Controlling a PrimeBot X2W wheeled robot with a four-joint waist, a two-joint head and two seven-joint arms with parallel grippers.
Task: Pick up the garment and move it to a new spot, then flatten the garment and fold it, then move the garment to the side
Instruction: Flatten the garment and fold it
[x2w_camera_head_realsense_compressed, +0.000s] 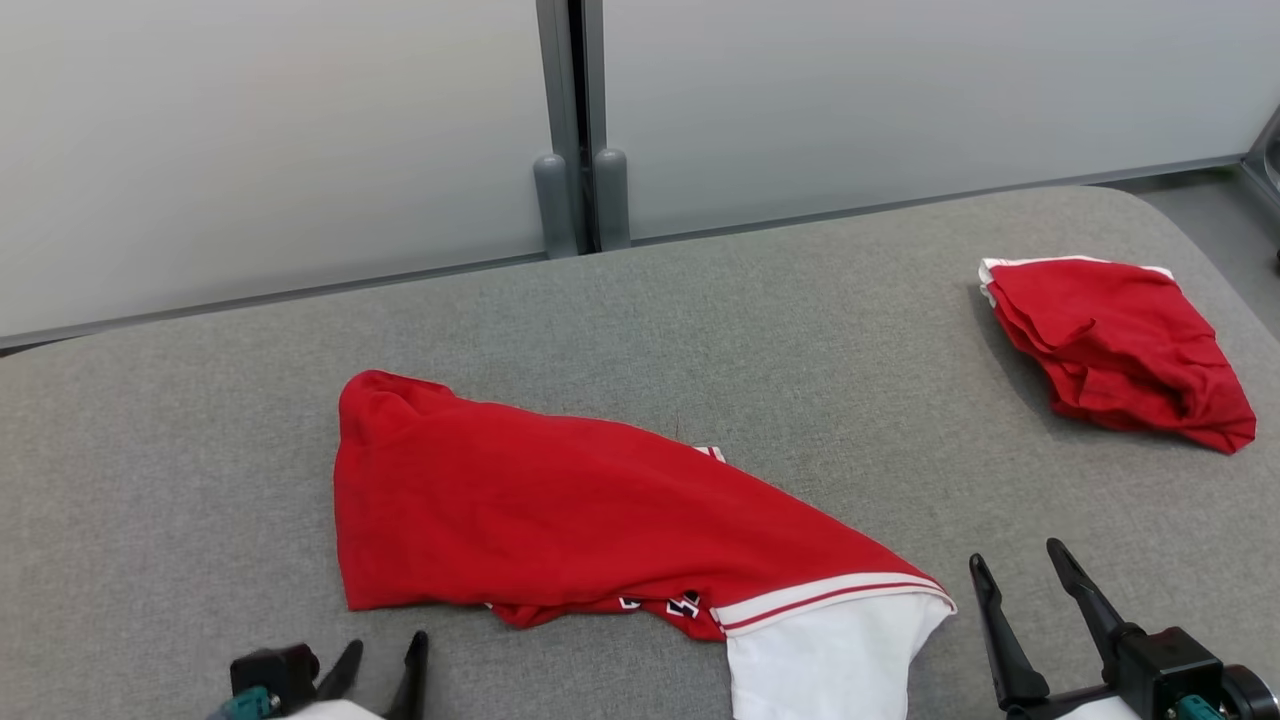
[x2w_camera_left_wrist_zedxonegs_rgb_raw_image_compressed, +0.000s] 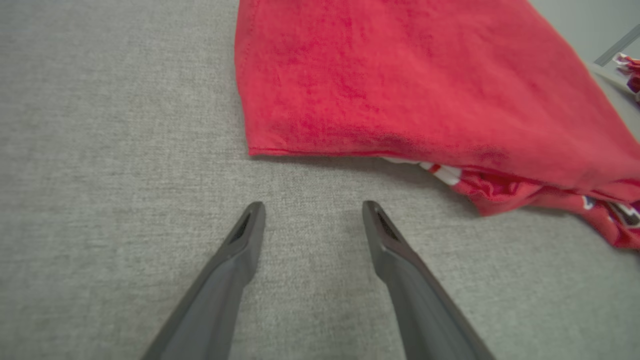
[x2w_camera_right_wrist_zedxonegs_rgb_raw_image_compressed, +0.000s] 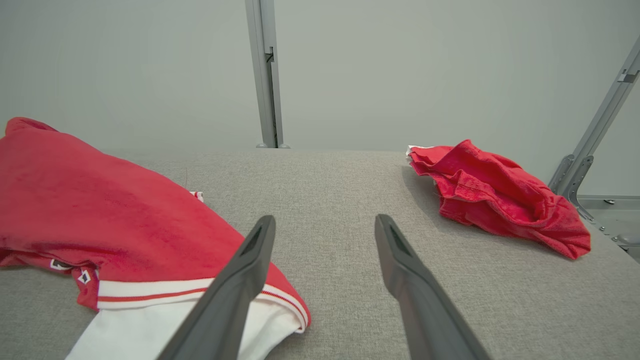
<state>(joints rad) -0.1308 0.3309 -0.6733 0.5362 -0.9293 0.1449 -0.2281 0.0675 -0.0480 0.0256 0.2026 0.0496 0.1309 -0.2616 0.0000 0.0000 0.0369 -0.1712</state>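
A red garment (x2w_camera_head_realsense_compressed: 560, 500) with a white, red-striped sleeve end lies crumpled in the middle of the grey padded table (x2w_camera_head_realsense_compressed: 700, 300). It also appears as the red garment (x2w_camera_left_wrist_zedxonegs_rgb_raw_image_compressed: 410, 85) in the left wrist view and the red garment (x2w_camera_right_wrist_zedxonegs_rgb_raw_image_compressed: 110, 210) in the right wrist view. My left gripper (x2w_camera_head_realsense_compressed: 385, 655) sits at the near edge, just short of the garment's lower left hem, open and empty; the left gripper (x2w_camera_left_wrist_zedxonegs_rgb_raw_image_compressed: 312, 210) hovers over bare table. My right gripper (x2w_camera_head_realsense_compressed: 1015, 560) stands open right of the white sleeve; the right gripper (x2w_camera_right_wrist_zedxonegs_rgb_raw_image_compressed: 322, 225) holds nothing.
A second red garment (x2w_camera_head_realsense_compressed: 1115, 345) lies bunched at the table's far right, also seen as the second red garment (x2w_camera_right_wrist_zedxonegs_rgb_raw_image_compressed: 495, 195). Pale wall panels with a grey post (x2w_camera_head_realsense_compressed: 570, 120) run behind the table. A metal frame (x2w_camera_right_wrist_zedxonegs_rgb_raw_image_compressed: 595, 135) rises beyond the right edge.
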